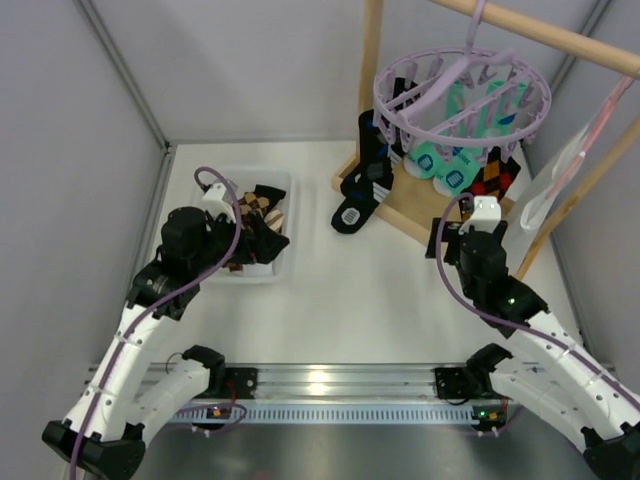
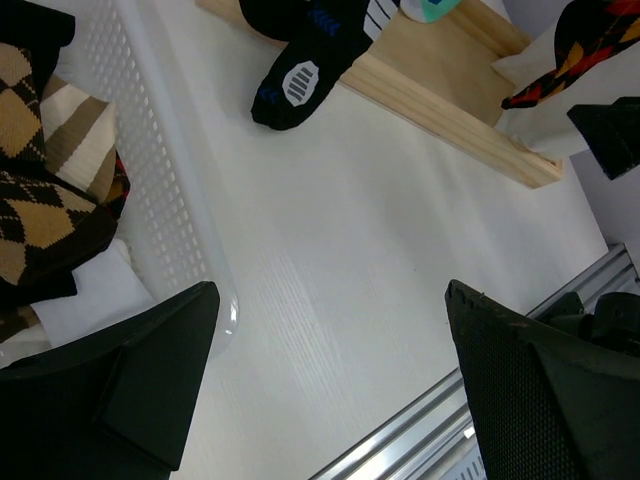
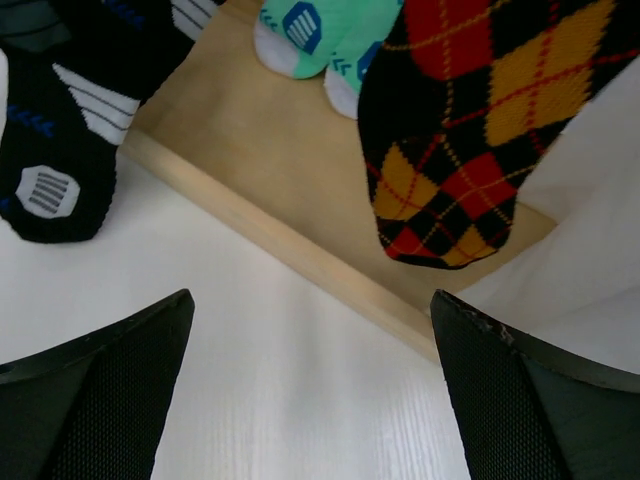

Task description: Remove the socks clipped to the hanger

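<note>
White table (image 1: 350, 300), right tool (image 3: 310, 300) spread wide — argyle sock (image 3: 470, 140) hanging just beyond

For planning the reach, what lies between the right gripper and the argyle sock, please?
Right wrist view: only table and the wooden base before the argyle sock.

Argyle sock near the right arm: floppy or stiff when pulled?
Likely floppy: the argyle sock hangs limp from the hanger. Probably light, being small knit fabric. A tug may swing the hanger, which dangles from a wooden rod.
</note>
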Robot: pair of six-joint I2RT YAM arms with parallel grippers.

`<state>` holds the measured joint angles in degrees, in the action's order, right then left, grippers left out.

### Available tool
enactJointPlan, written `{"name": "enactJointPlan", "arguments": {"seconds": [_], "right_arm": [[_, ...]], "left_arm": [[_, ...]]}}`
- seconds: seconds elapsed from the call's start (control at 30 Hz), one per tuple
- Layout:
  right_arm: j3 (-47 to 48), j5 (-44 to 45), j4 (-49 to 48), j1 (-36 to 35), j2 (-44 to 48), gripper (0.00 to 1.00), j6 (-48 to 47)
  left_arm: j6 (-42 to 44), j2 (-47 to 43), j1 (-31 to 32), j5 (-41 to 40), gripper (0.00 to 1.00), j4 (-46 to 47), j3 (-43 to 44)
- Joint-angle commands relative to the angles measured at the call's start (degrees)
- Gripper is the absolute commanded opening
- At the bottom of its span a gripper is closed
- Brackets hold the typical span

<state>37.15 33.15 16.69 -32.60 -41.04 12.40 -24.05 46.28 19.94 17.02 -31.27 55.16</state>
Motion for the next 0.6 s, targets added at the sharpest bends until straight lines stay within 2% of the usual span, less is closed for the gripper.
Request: {"name": "enactJointPlan", "arguments": {"seconds": [0.0, 0.13, 0.33, 0.47, 0.57], "right_arm": [[1.7, 3.0, -3.0, 3.3, 1.0, 0.96, -4.9], [2.0, 3.1, -10.4, 8.5, -1.5, 0.96, -10.0], [4.8, -1.2, -13.7, 17.6, -7.5, 0.95, -10.7], [4.8, -3.7, -16.1, 20.1, -10.3, 0.96, -11.8], [4.0, -9.3, -21.7, 21.3, -11.8, 0.98, -14.9]], "left_arm": [[2.3, -0.1, 0.1, 0.2, 0.98, 2.9, -2.1], [3.9, -1.5, 0.1, 1.3, 0.98, 2.9, -3.6], [5.5, -6.6, 0.1, -4.5, 0.98, 2.8, -5.1], [5.5, -7.0, 0.1, -3.6, 0.98, 2.9, -5.8], [5.6, -6.6, 0.1, -2.3, 0.98, 2.8, -6.1]]}}
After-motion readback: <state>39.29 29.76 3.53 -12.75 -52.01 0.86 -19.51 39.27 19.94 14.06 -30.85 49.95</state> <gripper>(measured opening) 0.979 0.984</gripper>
